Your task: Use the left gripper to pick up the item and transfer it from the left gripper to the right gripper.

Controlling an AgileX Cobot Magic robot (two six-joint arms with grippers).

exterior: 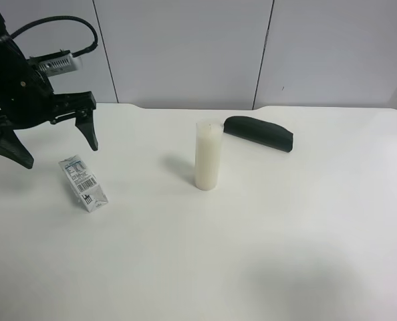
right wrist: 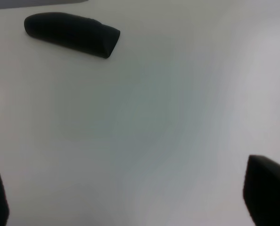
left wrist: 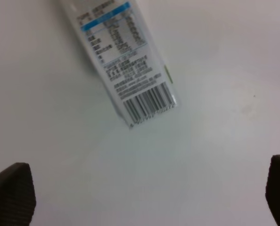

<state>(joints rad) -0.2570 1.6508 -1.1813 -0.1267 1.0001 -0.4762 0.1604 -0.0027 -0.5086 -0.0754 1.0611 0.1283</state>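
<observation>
The milk carton (exterior: 83, 182), small and white with blue print and a barcode, lies flat on the white table (exterior: 265, 254) at the exterior high view's left. The left wrist view shows it (left wrist: 123, 61) with the barcode end toward the fingers. My left gripper (exterior: 59, 154) is open and empty, hovering just above and behind the carton; its fingertips (left wrist: 10, 193) spread wide in the left wrist view, gripper (left wrist: 144, 197). My right gripper (right wrist: 130, 197) is open and empty over bare table; it is out of the exterior high view.
A tall white cylinder (exterior: 208, 155) stands upright mid-table. A dark green oblong case (exterior: 258, 133) lies behind it to the right, also seen in the right wrist view (right wrist: 71, 34). Grey wall panels stand behind the table's far edge.
</observation>
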